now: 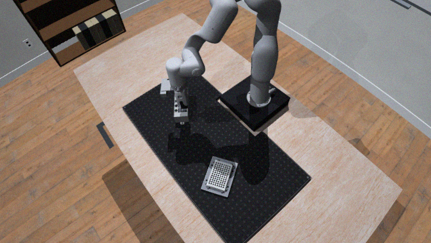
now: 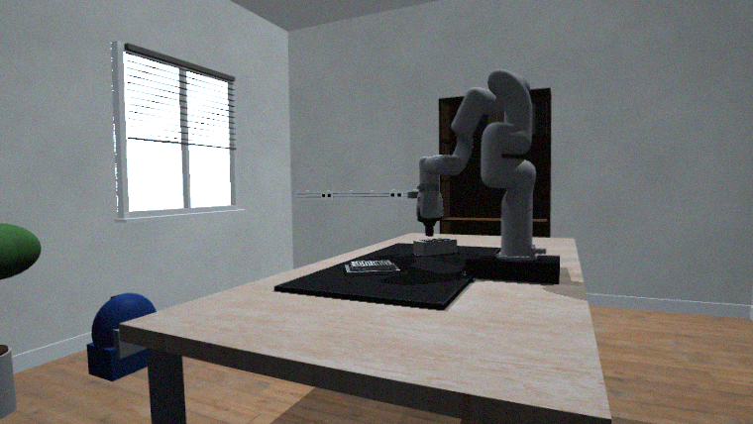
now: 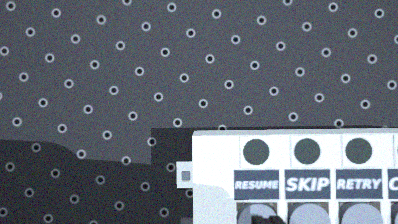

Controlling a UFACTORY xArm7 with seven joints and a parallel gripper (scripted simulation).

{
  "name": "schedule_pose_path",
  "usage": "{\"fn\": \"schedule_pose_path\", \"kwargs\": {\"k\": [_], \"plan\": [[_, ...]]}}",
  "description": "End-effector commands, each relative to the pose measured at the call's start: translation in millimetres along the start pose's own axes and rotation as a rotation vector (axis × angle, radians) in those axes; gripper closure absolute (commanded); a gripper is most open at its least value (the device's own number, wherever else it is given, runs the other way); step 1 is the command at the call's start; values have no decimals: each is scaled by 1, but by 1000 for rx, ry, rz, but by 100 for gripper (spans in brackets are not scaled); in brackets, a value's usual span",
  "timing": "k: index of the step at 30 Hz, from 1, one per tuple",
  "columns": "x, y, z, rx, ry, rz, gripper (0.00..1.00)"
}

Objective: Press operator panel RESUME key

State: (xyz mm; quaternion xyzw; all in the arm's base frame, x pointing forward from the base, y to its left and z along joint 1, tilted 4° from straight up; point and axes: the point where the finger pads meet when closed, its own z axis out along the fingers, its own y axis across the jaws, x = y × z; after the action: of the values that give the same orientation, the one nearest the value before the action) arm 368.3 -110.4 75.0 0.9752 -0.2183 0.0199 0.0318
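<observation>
A long wooden table (image 2: 369,337) carries a black perforated mat (image 1: 259,193), and at the mat's edge a black base plate (image 1: 232,105) bears the grey arm (image 1: 263,60), which bends over and points its wrist straight down. Behind the table stands a dark bookshelf (image 1: 60,58), and a window (image 2: 178,131) is set in the side wall.

The operator panel (image 3: 215,150), a low white box, lies on the mat near its far end, under the wrist. In the exterior view the panel (image 2: 434,246) sits just below the gripper (image 2: 428,229), whose tip hangs above it with a small gap showing. The gripper (image 1: 181,122) is clenched with nothing between its fingers.

In the wrist view the panel fills the lower right corner. Its labels read RESUME (image 3: 256,184), SKIP (image 3: 307,184) and RETRY (image 3: 358,184), with a fourth cut off at the right edge. The round lamps above these labels are all dark. The pale keys sit below the labels, and a dark shape, too cropped to identify, overlaps the RESUME key (image 3: 255,212) at the bottom edge.

A white grid plate (image 1: 219,176) lies on the mat well apart from the panel, nowhere near the gripper
</observation>
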Motion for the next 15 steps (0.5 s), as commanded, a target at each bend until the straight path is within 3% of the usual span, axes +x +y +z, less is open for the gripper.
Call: {"fn": "schedule_pose_path", "kwargs": {"k": [1, 15], "plan": [[2, 0, 1, 0, 5, 0, 100], [2, 0, 9, 0, 5, 0, 100]]}}
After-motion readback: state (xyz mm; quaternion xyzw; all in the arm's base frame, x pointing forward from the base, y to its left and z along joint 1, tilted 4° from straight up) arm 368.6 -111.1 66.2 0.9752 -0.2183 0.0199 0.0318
